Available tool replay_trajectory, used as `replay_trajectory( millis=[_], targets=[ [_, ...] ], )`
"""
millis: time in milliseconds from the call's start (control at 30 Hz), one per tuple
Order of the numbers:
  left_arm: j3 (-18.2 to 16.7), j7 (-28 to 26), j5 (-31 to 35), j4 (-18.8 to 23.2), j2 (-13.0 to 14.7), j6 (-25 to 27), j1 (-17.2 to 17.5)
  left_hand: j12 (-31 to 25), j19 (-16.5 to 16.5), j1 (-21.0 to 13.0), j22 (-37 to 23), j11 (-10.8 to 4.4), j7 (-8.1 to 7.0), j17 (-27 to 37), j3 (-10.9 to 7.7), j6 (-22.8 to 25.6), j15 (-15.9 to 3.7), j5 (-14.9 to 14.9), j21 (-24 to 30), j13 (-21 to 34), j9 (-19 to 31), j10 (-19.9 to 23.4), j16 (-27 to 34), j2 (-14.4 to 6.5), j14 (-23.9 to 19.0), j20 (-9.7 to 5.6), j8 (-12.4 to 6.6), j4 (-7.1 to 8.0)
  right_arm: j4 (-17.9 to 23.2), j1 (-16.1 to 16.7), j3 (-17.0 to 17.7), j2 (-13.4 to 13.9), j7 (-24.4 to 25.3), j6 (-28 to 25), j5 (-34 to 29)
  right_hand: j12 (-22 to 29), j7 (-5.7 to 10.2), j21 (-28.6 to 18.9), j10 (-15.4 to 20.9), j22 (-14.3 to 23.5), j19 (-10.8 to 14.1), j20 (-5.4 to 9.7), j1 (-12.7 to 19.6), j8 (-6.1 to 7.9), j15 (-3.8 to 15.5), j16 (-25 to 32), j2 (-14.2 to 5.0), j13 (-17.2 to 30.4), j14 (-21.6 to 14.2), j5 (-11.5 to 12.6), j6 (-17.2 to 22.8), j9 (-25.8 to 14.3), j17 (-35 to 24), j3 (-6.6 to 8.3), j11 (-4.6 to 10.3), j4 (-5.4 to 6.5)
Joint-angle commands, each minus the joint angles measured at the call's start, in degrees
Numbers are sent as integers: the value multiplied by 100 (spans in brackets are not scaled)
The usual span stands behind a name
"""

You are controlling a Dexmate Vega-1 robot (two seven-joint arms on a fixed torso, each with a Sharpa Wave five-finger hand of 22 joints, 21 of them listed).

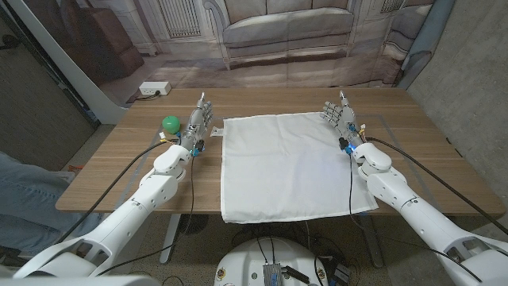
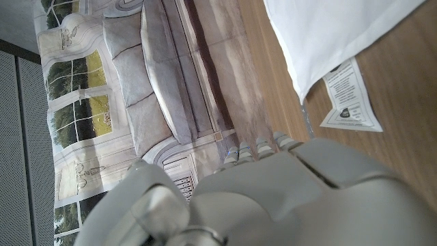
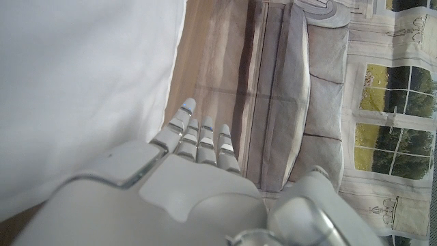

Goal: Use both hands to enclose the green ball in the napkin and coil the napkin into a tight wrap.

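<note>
While both hands wait, nothing is held yet. The napkin is white and lies spread out flat in the middle of the table. It has no folds that I can see, and its near edge comes close to the table's near edge.

The ball is small and green. It sits on the bare wood, off to the left of the napkin and not touching it. The left hand is between the ball and the napkin. It is just beside the ball, and I cannot tell if it touches it. The fingers are straight and reach toward the far side of the table, a little apart. The hand holds nothing.

The right hand is at the far right corner of the napkin, right by its edge. Its fingers point the same way, straight and a little spread, with nothing in them. From its wrist camera I see the fingers over the wood next to the white cloth.

A small paper slip with print on it lies on the wood near a corner of the napkin. A white box sits at the far left edge of the table. Behind the table hangs a backdrop with a sofa drawn on it.
</note>
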State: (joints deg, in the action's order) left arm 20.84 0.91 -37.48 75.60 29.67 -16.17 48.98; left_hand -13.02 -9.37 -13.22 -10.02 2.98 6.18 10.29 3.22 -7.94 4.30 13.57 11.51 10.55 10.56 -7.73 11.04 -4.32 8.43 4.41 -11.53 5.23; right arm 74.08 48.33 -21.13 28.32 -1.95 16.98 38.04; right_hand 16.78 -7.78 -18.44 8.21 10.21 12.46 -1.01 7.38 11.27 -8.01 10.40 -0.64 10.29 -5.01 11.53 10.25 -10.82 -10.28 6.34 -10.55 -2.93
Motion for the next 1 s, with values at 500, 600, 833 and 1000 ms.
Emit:
replay_trajectory(
  millis=[500, 600, 833, 1000],
  targets=[
    [29, -167, 209, 630, 383, 367, 144, -38, 156, -325, -20, 32, 20, 2, -84, 116, 11, 29, 74, 15, 7, 166, 40, -52, -163, 12, -68, -95, 540, 526, 131, 55, 347, 209, -10, 4, -201, -9, 23, 16, 51, -19, 103, 46, -35, 31, -24, 14, -21, 32, 127, -10, -11, 55, -52, -31],
    [21, -402, 406, 849, 491, 390, 260, -40, 262, -488, -16, 42, 15, 0, -147, 151, 8, 22, 95, 16, 9, 235, 48, -97, -236, -2, -75, -180, 561, 581, 160, 74, 298, 277, 19, -1, -195, -3, 25, 16, 50, -27, 108, 49, -29, 31, -29, 15, -23, 32, 137, -10, -11, 58, -48, -33],
    [4, -778, 805, 1128, 704, 430, 466, -87, 660, -1040, -12, -16, 6, -4, -329, 478, -28, -50, 154, 19, 5, 625, 93, -168, -619, -103, -139, -485, 545, 610, 192, 123, 176, 339, 63, -11, -182, 8, 32, 17, 51, -32, 117, 53, -34, 31, -39, 16, -23, 31, 154, -10, -12, 62, -51, -39],
    [-27, -1067, 1140, 1335, 871, 463, 615, -105, 875, -1243, -15, -17, 15, -3, -376, 691, -57, -83, 187, 20, 5, 819, 101, -155, -792, -117, -176, -608, 563, 630, 200, 153, 170, 331, 59, -50, -167, 23, -18, 19, 56, -27, 130, 30, 2, 30, -49, 17, -26, 28, 109, -9, -12, 66, -5, -47]
  ],
)
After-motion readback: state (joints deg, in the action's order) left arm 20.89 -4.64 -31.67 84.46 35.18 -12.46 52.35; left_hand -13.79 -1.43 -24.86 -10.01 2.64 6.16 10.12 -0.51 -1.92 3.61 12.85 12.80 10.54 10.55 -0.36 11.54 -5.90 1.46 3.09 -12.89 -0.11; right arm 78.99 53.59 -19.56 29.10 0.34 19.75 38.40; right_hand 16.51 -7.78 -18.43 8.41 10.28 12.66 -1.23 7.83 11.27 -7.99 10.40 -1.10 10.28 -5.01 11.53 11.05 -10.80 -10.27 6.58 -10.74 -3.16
